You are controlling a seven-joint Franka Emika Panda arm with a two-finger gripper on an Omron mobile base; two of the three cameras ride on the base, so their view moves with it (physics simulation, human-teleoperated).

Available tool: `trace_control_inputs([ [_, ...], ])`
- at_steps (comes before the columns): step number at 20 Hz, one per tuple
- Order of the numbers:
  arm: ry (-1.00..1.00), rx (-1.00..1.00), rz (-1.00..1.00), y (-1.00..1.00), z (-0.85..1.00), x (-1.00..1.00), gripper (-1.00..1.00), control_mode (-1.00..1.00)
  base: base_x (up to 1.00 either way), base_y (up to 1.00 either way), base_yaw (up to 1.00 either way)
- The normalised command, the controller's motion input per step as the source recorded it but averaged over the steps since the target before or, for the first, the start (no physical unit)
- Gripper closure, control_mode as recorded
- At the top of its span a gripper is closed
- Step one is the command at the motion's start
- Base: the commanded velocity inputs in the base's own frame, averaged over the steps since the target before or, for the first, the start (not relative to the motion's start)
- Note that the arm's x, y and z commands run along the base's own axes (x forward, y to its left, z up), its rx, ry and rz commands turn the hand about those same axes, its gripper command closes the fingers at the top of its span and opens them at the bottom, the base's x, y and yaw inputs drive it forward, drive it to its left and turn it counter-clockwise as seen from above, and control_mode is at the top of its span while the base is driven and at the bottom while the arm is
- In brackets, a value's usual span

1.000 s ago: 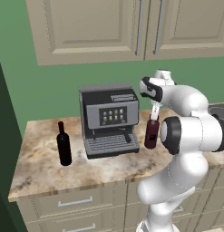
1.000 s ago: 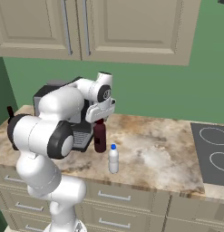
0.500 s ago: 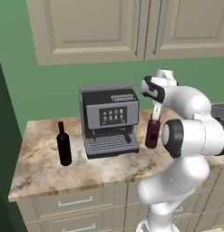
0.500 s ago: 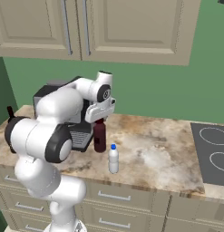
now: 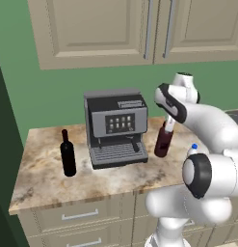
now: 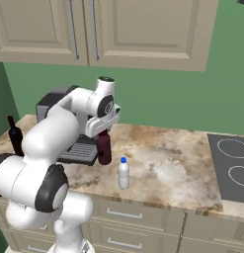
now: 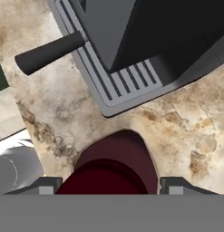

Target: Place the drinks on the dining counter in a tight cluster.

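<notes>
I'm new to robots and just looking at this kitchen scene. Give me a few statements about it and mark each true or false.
1. The claw is closed around the maroon bottle's cap. True.
2. The black wine bottle stands to the right of the coffee machine, seen from the left base view. False: it stands to the left.
3. The blue-capped bottle lies on its side. False: upright.
4. The cabinet doors above are shut. True.

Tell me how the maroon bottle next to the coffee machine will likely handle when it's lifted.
The maroon bottle looks rigid, so it probably won't deform between the fingers flanking its cap. Its squat, wide body suggests it stands steadily and resists tipping when set down. Its smooth, rounded surface may be slippery, so a grip high on the cap could let it slide or swing.
</notes>
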Motion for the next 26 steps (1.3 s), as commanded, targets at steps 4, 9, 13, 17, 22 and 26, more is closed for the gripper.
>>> trace_control_inputs([
  [4,0.0,-0.01,-0.01,0.02,0.51,-0.25,1.0,-1.0,0.0,0.0,0.0],
  [9,0.01,0.0,-0.15,0.02,0.57,-0.25,1.0,-1.0,0.0,0.0,0.0],
  [13,0.0,0.0,-0.27,0.0,0.36,-0.21,1.0,-1.0,0.0,0.0,0.0],
  [17,-0.03,0.0,-0.35,0.2,0.13,-0.18,1.0,-1.0,0.0,0.0,0.0],
  [22,-0.02,0.0,-0.25,0.17,0.1,-0.42,1.0,-1.0,0.0,0.0,0.0],
  [26,-0.14,0.0,0.0,0.15,0.24,-0.64,1.0,-1.0,0.0,0.0,0.0],
])
